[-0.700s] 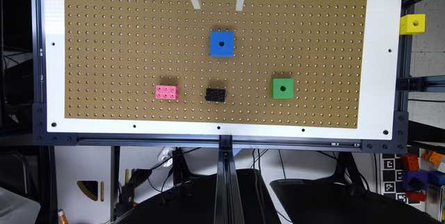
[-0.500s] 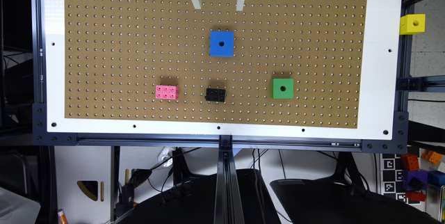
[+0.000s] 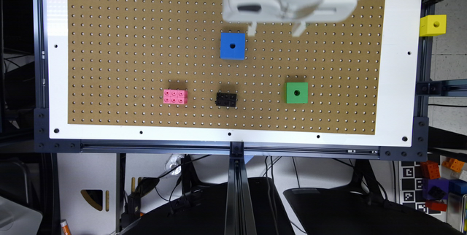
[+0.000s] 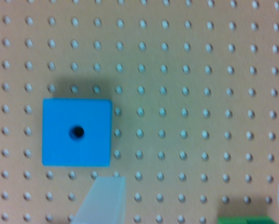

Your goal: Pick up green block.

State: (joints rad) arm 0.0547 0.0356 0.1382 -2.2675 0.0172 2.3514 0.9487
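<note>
The green block (image 3: 296, 92) is a bright green cube with a dark hole in its top, resting on the brown pegboard (image 3: 127, 45) towards the exterior view's right. In the wrist view only an edge of the green block (image 4: 244, 219) shows. My gripper (image 3: 275, 30) hangs above the board, farther back than the green block and slightly to its left, next to the blue cube (image 3: 232, 46). In the wrist view the gripper (image 4: 195, 183) is open, its two pale fingers (image 4: 101, 200) wide apart over bare board with nothing between them.
The blue cube (image 4: 76, 132) with a hole lies close to one finger. A pink brick (image 3: 175, 96) and a small black brick (image 3: 226, 99) lie left of the green block. A yellow cube (image 3: 433, 25) sits off the board on the frame at the exterior view's right.
The arm has moved towards the exterior view's right and towards the board's near edge, so the gripper is now beside the blue cube. The blocks have not moved.
</note>
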